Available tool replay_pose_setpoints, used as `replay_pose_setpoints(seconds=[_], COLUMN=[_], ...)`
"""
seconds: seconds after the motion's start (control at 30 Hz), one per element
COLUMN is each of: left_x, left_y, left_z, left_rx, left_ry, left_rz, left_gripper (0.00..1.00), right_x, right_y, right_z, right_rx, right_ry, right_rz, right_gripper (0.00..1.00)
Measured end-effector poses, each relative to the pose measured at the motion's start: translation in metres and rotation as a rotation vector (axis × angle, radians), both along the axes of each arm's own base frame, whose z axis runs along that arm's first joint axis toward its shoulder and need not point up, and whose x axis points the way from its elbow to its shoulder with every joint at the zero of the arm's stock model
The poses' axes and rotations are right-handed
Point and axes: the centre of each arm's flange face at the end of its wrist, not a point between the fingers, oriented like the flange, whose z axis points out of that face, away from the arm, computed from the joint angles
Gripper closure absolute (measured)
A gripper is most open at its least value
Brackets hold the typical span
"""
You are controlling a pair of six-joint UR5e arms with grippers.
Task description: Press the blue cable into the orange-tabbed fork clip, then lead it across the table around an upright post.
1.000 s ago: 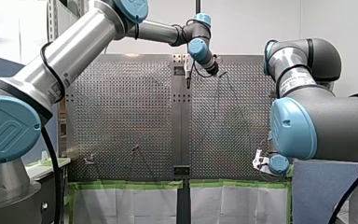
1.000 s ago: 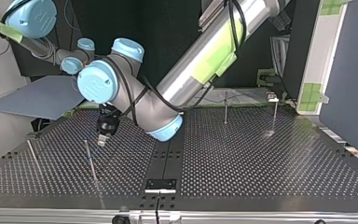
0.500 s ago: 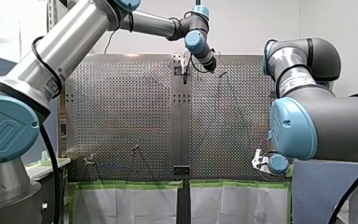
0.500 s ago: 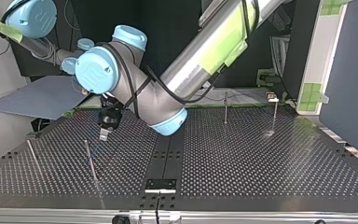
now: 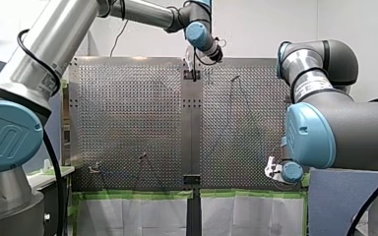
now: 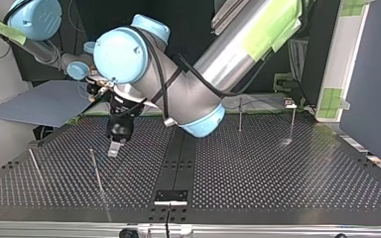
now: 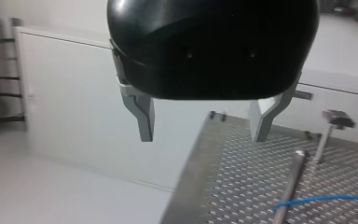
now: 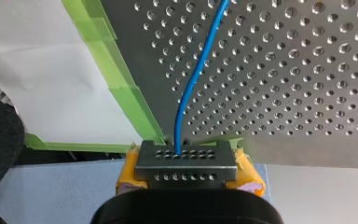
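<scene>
My left arm (image 5: 54, 49) is silver with pale-blue joint caps (image 5: 5, 132) (a black cable (image 5: 55, 169) runs alongside).

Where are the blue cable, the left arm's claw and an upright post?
blue cable (image 8: 181, 112): right wrist view, middle of its visible length.
left claw (image 7: 201, 137): left wrist view, midway between its open fingertips.
upright post (image 6: 240, 115): top view, middle of its shaft.

On our perforated table (image 6: 278, 168) several thin upright posts (image 6: 240, 113) stand, and the blue cable (image 8: 184, 95) lies along its surface.
</scene>
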Motion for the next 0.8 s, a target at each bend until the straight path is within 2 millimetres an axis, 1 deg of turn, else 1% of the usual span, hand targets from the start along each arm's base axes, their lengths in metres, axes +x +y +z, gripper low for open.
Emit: replay_pose_setpoints(seconds=[0.4, 0.8], left_x=[-0.022, -0.051], left_y=[0.024, 0.053], left_z=[0.031, 0.058], left_rx=[-0.175, -0.257], left_ry=[-0.041, -0.134], left_rz=[-0.059, -0.067], left_gripper=[0.01, 0.01], right_x=[0.003, 0.003], right_y=[0.001, 0.0], right_z=[0.002, 0.008], right_rx=[0.003, 0.002], right_ry=[0.007, 0.017], right_rz=[0.007, 0.012], right_gripper=[1.0, 1.0])
